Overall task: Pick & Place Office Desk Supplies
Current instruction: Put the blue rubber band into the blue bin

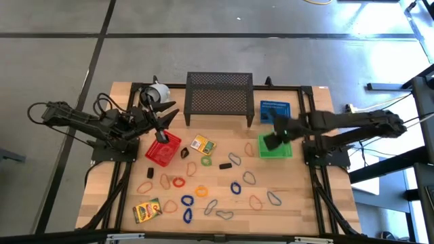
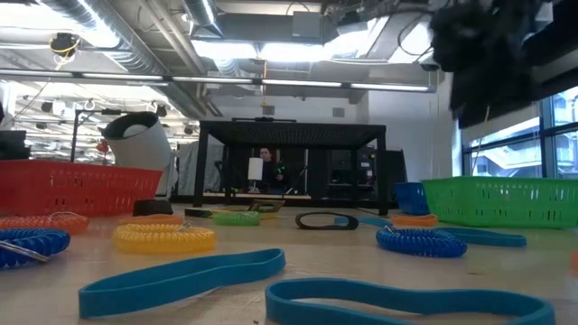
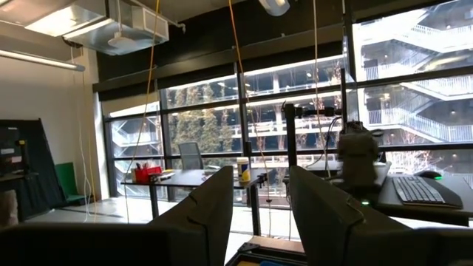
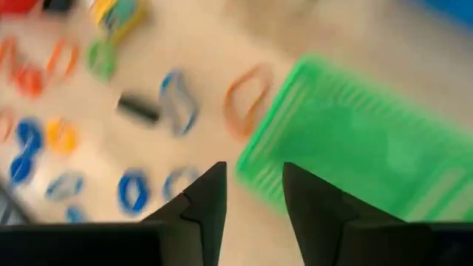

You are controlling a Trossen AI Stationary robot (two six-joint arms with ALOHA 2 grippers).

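The desk supplies lie spread on the wooden table point(image 1: 298, 203): thin blue point(image 1: 235, 188), red point(image 1: 178, 181), orange point(image 1: 255, 202) and green point(image 1: 206, 161) loops, small black blocks point(image 1: 225, 165), and printed boxes point(image 1: 203, 144) point(image 1: 147, 210). My right gripper point(image 1: 271, 140) point(image 4: 255, 199) hangs open over the green basket's point(image 4: 355, 148) near left corner, pointing steeply down, nothing between its fingers. My left gripper point(image 1: 163, 120) point(image 3: 259, 214) is held high above the red basket point(image 1: 163, 150), open and empty, pointing up into the room.
A black mesh shelf point(image 1: 219, 95) stands at the table's far middle, with a white mug point(image 1: 157, 91) to its left and a blue basket point(image 1: 274, 110) to its right. Dark frame rails point(image 1: 319, 190) run along both table sides.
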